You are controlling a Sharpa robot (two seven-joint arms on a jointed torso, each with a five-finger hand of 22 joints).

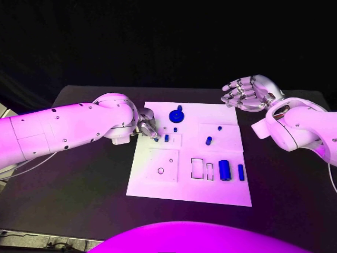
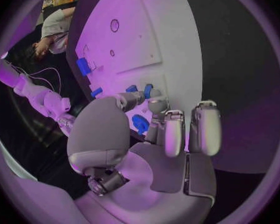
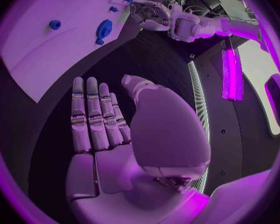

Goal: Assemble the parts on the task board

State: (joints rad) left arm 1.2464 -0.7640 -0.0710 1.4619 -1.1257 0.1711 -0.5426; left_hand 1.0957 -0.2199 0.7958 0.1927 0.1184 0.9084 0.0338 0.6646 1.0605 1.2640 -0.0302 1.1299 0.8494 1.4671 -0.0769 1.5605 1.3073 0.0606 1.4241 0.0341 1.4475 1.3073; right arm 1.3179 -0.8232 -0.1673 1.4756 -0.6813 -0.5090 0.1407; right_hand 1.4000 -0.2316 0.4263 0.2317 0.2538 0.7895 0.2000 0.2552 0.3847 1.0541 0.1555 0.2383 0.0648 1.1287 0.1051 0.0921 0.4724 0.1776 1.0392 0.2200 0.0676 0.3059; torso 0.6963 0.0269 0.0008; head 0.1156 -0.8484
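Left hand (image 1: 146,125) hovers over blue part (image 1: 156,139) on task board (image 1: 188,194).

Left hand (image 1: 147,126) fingers curled downward; right hand (image 1: 244,93) open, fingers extended.

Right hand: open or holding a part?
Open. The right hand shows a bare palm with its fingers extended side by side and nothing between them; in the head view it hovers off the task board's far right corner.

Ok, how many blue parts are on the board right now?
8 parts: one large far-side, three small by the left robot hand, two mid-right, two near-right. More may hide under the hand.
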